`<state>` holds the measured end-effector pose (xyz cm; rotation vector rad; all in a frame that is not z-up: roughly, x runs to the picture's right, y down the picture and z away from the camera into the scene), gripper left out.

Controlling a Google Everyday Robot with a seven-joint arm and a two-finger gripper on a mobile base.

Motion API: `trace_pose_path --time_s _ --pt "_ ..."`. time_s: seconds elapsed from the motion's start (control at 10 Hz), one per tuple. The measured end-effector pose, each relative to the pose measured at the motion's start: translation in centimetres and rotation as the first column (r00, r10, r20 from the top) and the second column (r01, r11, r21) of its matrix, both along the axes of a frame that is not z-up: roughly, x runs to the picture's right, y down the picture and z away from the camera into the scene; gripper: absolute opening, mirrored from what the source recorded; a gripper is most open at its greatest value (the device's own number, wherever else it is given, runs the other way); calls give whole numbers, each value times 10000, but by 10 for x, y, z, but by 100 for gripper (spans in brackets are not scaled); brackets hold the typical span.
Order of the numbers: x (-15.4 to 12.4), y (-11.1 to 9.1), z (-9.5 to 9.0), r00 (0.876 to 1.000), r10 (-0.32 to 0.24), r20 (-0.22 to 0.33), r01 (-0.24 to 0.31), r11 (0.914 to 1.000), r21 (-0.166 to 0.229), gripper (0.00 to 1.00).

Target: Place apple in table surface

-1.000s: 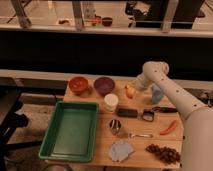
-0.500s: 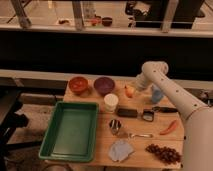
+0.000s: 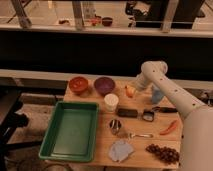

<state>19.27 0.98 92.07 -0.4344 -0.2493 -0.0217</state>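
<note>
Yellow-orange apple [image 3: 130,91] right at gripper [image 3: 134,89], above table surface [image 3: 137,124].

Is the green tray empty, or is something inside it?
Empty: the green tray shows only its bare green floor. The apple is outside it, beside the gripper, over the table surface.

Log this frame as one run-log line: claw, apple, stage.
claw: far side of table surface, right of purple bowl | apple: at claw, contact unclear | stage: placing, release unconfirmed

The small yellow-orange apple [image 3: 130,91] sits near the far edge of the pale wooden bench [image 3: 145,145], at the gripper [image 3: 133,89].
</note>
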Motion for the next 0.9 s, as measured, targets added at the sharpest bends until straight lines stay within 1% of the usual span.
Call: trace_pose_path --time_s 0.3,0.6,0.8,0.9 --pt "5 1 5 9999 -25 -132 25 10000 -17 80" --pt "7 3 12 9997 -72 -239 69 9999 -118 80" --pt "13 6 15 9995 5 -329 -11 9998 -185 80" --pt "15 7 13 9993 77 -372 -85 9997 -216 80"
